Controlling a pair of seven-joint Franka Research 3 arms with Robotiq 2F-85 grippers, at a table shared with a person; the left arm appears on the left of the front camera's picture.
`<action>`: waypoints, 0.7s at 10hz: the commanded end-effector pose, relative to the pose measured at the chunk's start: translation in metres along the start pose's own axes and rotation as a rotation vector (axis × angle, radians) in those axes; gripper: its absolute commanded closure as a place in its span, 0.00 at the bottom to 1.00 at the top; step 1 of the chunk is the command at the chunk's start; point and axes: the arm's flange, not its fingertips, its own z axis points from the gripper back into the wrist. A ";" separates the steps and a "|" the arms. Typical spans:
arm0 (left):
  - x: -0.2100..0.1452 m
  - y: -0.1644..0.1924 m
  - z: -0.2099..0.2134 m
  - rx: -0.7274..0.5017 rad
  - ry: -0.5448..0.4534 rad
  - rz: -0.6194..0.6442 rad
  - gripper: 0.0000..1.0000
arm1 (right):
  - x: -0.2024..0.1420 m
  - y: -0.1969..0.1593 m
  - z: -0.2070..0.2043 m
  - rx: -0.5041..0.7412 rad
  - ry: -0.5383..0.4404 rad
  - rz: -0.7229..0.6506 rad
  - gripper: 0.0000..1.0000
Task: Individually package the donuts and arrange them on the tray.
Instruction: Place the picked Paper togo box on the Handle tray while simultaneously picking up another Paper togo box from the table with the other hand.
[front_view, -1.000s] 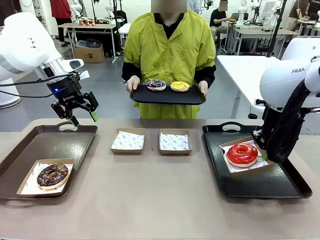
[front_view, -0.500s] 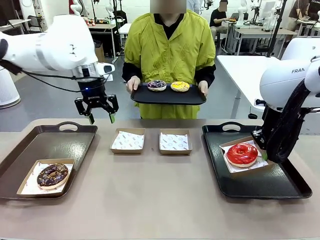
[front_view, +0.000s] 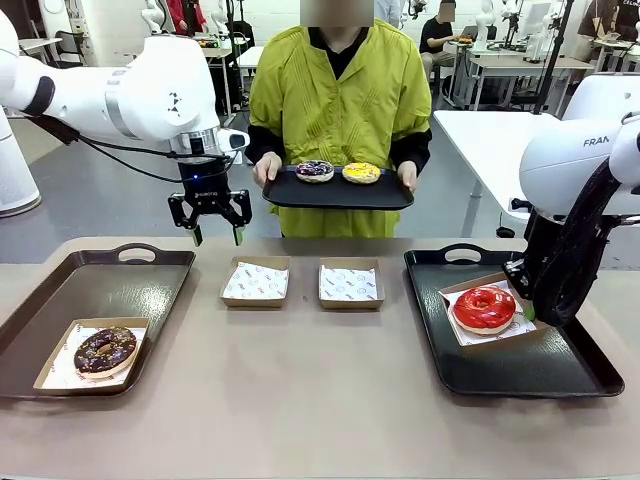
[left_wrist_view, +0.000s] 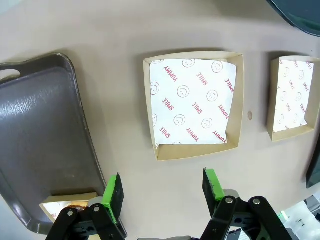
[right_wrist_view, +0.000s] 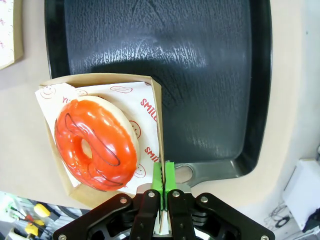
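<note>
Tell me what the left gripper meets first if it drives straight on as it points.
Likely the bare table beside the empty paper-lined box; the open left gripper points down there. Depth is unclear, so the box rim might come first.

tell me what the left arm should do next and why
Probably carry the left gripper over to the sprinkled donut on the person's tray: its jaws are open and empty, and the nearest paper-lined box has no donut yet.

On the tan table (front_view: 320, 400) an empty paper-lined box (front_view: 255, 281) sits; a second empty box (front_view: 349, 283) lies at its three o'clock, just apart, a third box (right_wrist_view: 145, 100) farther that way.
</note>
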 end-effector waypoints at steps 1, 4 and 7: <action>-0.006 0.005 0.001 -0.005 0.006 0.008 0.17 | -0.002 0.000 0.001 -0.001 0.001 -0.001 0.98; 0.002 0.007 -0.012 0.042 -0.030 0.052 0.17 | -0.003 0.011 -0.010 -0.052 0.007 0.017 0.98; 0.005 0.011 -0.023 0.030 -0.024 0.077 0.17 | -0.010 0.021 -0.027 -0.071 0.031 0.048 0.98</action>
